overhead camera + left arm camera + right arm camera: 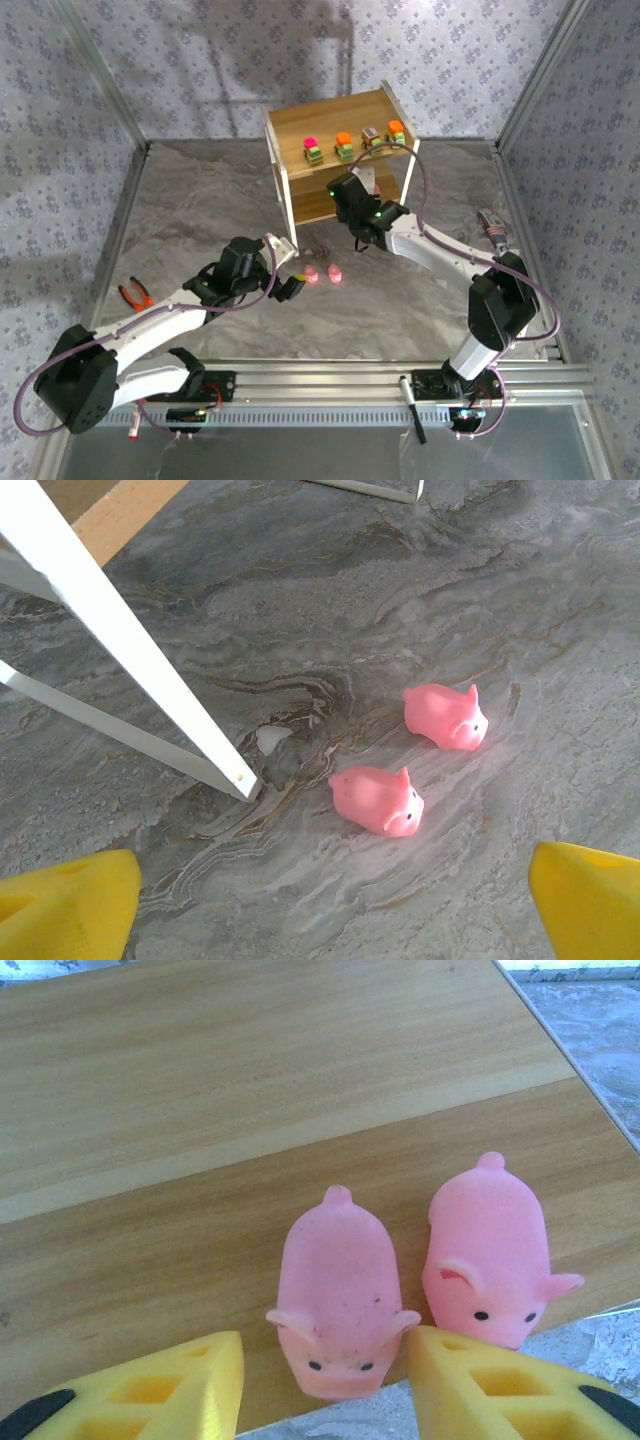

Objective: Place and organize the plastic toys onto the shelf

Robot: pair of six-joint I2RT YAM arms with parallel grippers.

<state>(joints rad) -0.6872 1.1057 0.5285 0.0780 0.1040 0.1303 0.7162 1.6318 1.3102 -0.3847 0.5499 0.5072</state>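
Four little cars [344, 146] stand in a row on the top tier of the light-wood shelf [330, 115]. On its lower board [250, 1060] two pink pigs sit side by side, one [340, 1290] between my right gripper's yellow fingers and the other [490, 1250] just to its right. My right gripper [325, 1360] [347, 192] is open: a gap shows at the left finger, and the right finger [470, 1380] is by the pig's ear. Two more pink pigs [378, 800] [446, 716] lie on the table beside the shelf's white leg [120, 640]. My left gripper [335, 910] [285, 268] hovers open just short of them.
Orange-handled pliers [135, 293] lie at the table's left edge. A small grey and red tool [492, 228] lies at the right edge. Patterned walls with metal frames close in the marble table [200, 200] on three sides.
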